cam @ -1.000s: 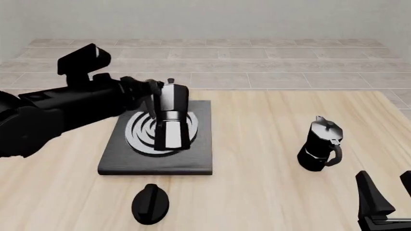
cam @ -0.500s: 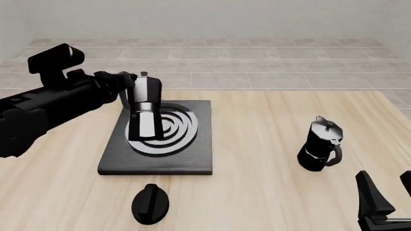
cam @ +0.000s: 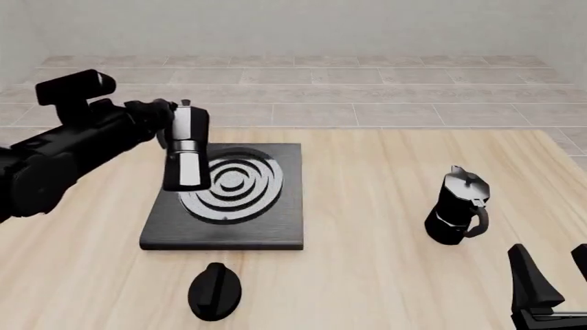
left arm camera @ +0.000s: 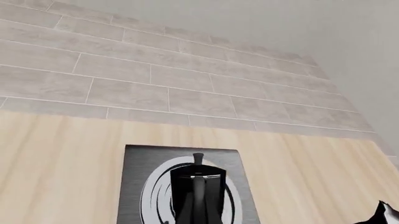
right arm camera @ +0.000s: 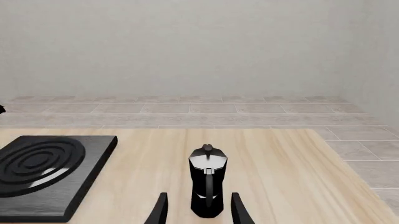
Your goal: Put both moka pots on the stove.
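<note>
Spanning pale wood before tiled floor, the table (cam: 385, 275) shows right fingers (right arm camera: 240, 212) wide, left unclear.

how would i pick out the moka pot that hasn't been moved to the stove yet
Start at the black stove with silver rings on the wooden table, then look right. The free moka pot stands alone on bare wood, just ahead of the right gripper. Its twin hangs in the left gripper over the stove.

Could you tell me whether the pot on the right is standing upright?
Upright: the right pot stands on its base on the table, lid on top.
</note>
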`<move>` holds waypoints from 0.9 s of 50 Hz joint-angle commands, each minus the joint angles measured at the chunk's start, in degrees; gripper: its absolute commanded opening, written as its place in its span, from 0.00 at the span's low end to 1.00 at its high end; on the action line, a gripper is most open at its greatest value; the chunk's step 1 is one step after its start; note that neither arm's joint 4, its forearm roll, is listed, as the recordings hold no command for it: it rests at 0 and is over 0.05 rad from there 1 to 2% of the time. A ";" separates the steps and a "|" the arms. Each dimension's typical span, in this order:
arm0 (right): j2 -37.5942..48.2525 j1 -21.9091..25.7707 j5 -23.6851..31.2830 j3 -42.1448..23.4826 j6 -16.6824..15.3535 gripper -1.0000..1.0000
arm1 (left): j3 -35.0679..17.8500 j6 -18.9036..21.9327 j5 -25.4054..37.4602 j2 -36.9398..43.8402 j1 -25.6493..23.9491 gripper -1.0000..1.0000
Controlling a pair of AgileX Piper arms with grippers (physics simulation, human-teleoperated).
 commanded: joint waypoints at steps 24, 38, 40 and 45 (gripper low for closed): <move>0.00 0.00 -0.13 0.10 0.00 1.00 | -4.57 4.49 -11.46 11.09 4.17 0.00; 0.01 0.01 -0.12 0.10 0.01 1.00 | -7.22 4.53 -14.27 16.28 3.62 0.00; 0.01 0.00 -0.12 0.10 0.00 1.00 | -7.39 4.70 -14.39 16.79 3.54 0.00; 0.02 0.00 -0.12 0.10 0.00 1.00 | -8.66 4.81 -14.93 18.45 3.31 0.00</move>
